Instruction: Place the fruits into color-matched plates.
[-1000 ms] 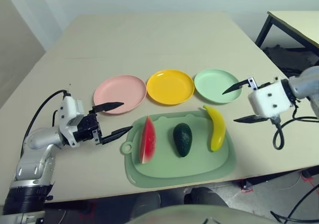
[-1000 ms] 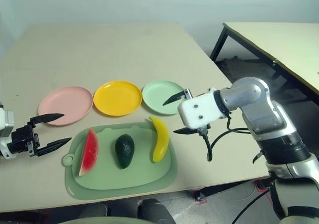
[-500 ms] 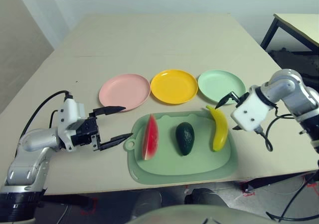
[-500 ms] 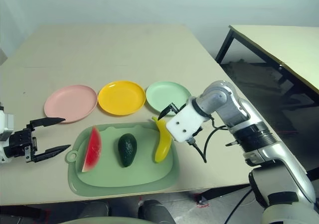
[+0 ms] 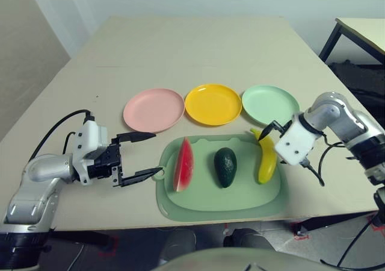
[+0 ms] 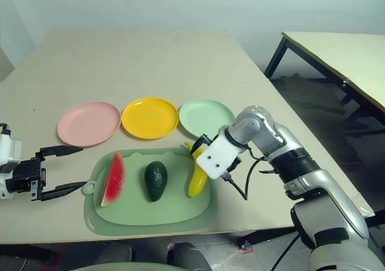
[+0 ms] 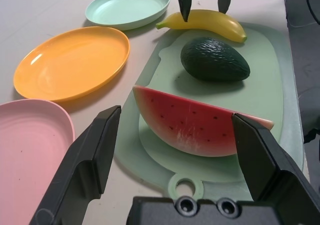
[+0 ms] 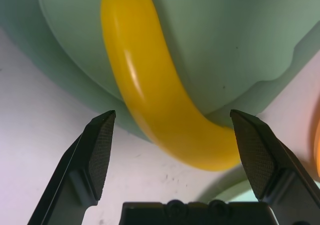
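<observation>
The left gripper (image 5: 137, 156) waits spread near the watermelon wedge (image 5: 183, 173). On the cutting mat (image 5: 222, 206) lie the avocado (image 5: 225, 167) and banana (image 5: 266, 159). The right gripper (image 8: 172, 150), fingers apart, straddles the banana's far end, not yet gripping; next it should close and carry it to the yellow plate (image 5: 212, 104), between the pink plate (image 5: 153, 109) and green plate (image 5: 269, 104). No writing is readable.

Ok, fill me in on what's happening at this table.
A two-armed robot is sorting toy fruit into matching plates, and nothing is placed yet. The watermelon wedge, avocado and banana all lie on the pale green mat; the pink plate, yellow plate and green plate are bare. The right gripper hangs open over the banana's end, fingers straddling it. The left gripper is open beside the mat, facing the watermelon.
</observation>
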